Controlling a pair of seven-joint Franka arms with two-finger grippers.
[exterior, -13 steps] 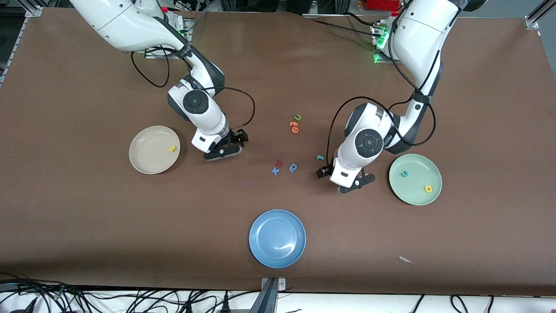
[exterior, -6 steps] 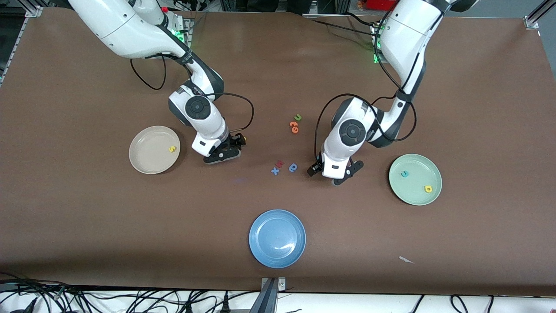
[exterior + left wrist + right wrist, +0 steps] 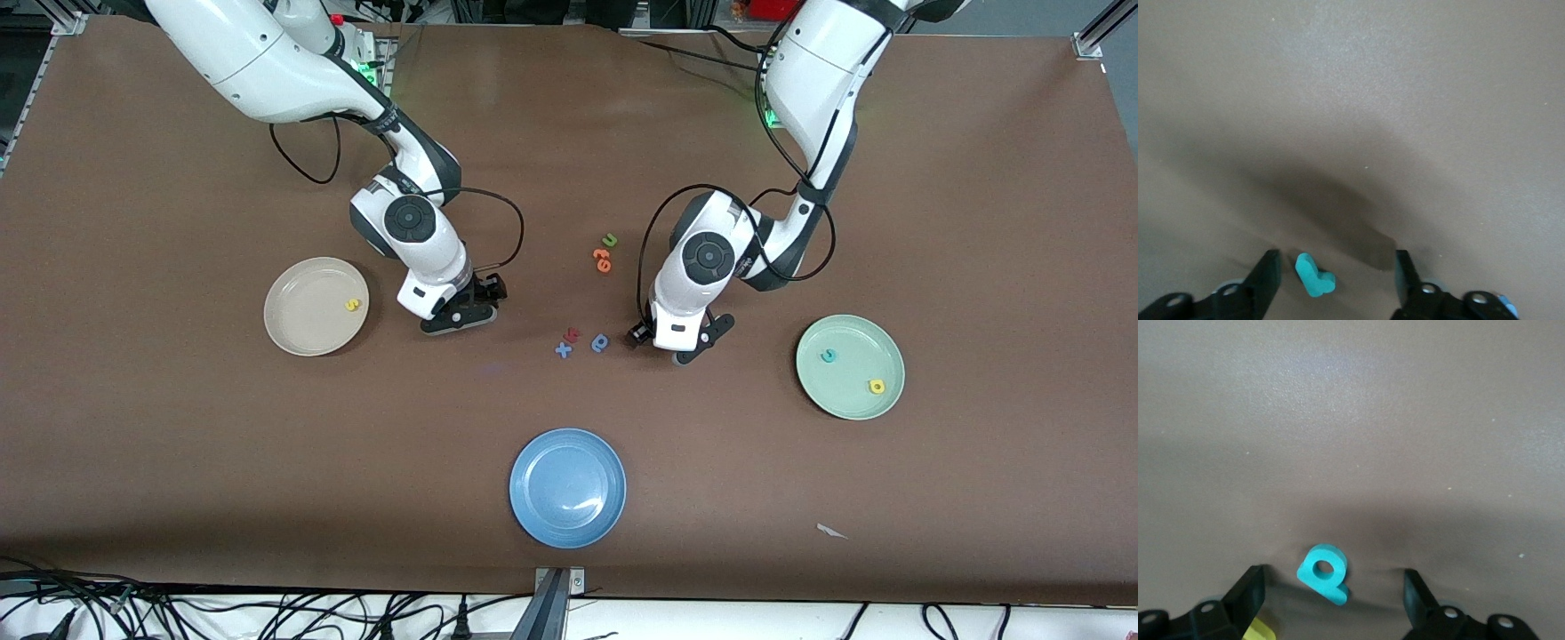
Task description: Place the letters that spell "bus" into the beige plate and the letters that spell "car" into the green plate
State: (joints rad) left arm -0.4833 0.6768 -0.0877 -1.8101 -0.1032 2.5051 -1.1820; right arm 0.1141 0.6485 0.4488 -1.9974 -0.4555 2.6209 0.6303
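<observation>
Left wrist view: left claw (image 3: 1335, 280) open astride the teal r (image 3: 1314, 275); right wrist view: right claw (image 3: 1335, 597) open astride the teal b (image 3: 1325, 572).

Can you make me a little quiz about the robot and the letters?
1. True or false: the right pincer is open, with the teal b lying on the table between its fingers.
2. Which letter lies between the open left pincer's fingers? A) teal r B) red x C) green u
3. Fill in: the green plate holds ___ letters.

Key: 1 true; 2 A; 3 two, a teal c and a yellow a.
</observation>
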